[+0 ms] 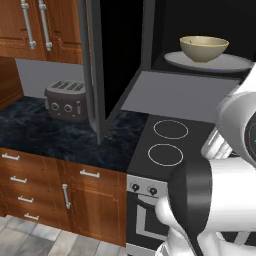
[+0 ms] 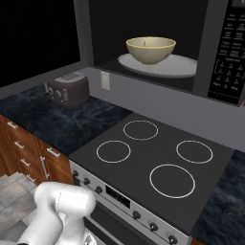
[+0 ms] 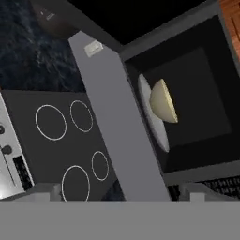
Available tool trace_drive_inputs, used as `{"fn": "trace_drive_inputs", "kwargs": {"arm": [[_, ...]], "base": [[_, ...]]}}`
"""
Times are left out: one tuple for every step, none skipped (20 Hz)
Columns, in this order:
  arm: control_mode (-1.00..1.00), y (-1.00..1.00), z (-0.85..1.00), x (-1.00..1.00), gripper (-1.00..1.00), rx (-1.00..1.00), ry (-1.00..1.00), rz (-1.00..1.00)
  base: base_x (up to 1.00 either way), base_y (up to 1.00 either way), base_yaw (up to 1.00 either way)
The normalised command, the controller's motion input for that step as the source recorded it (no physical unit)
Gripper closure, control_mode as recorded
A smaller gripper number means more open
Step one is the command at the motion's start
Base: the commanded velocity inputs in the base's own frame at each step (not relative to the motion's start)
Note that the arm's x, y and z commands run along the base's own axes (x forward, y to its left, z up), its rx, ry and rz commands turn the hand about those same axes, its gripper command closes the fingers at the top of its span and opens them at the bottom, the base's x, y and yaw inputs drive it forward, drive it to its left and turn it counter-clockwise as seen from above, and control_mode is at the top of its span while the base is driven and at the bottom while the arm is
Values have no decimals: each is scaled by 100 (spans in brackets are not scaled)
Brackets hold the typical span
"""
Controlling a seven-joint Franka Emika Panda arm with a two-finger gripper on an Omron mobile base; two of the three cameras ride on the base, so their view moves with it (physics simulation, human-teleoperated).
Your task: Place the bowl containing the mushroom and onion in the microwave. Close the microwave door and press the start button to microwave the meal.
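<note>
The cream bowl (image 1: 203,48) (image 2: 150,51) stands upright on the white turntable plate (image 2: 179,67) inside the black microwave (image 2: 228,52). In the hand view, which is rolled on its side, the bowl (image 3: 164,101) shows in the open cavity. The bowl's wall hides the meal. The microwave door (image 1: 96,75) (image 2: 38,43) is swung wide open to the left. My gripper (image 3: 122,192) is open with nothing between its fingertips. It is drawn back from the microwave, out over the stove, and touches neither bowl nor door.
The black stove top (image 2: 158,158) with white ring burners lies below the microwave. A grey toaster (image 1: 66,100) (image 2: 67,88) sits on the dark stone counter (image 1: 45,135) to the left, under the open door. Wooden cabinets (image 1: 85,200) line the front.
</note>
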Motion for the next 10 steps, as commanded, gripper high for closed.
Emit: {"fn": "trace_drive_inputs", "kwargs": {"arm": [[-100, 77, 0, -39, -100, -57, 7, 6], [-100, 81, 0, -35, -100, -54, 4, 5], [-100, 86, 0, -34, -100, -52, 1, 5], [-100, 89, 0, -29, -100, -50, 0, 4], [-100, 91, 0, -25, -100, -47, 0, 4], [-100, 93, 0, -22, -100, -46, 0, 4], [-100, 97, 0, -18, -100, -44, 0, 3], [-100, 100, 0, -10, -100, -43, 0, 3], [-100, 100, 0, 0, -100, -41, 0, 2], [-100, 100, 0, 0, -100, -38, 0, 1]], "base": [[0, 0, 0], [0, 0, 0], [0, 0, 0], [0, 0, 0], [0, 0, 0], [0, 0, 0], [0, 0, 0], [0, 0, 0], [0, 0, 0], [0, 0, 0]]}}
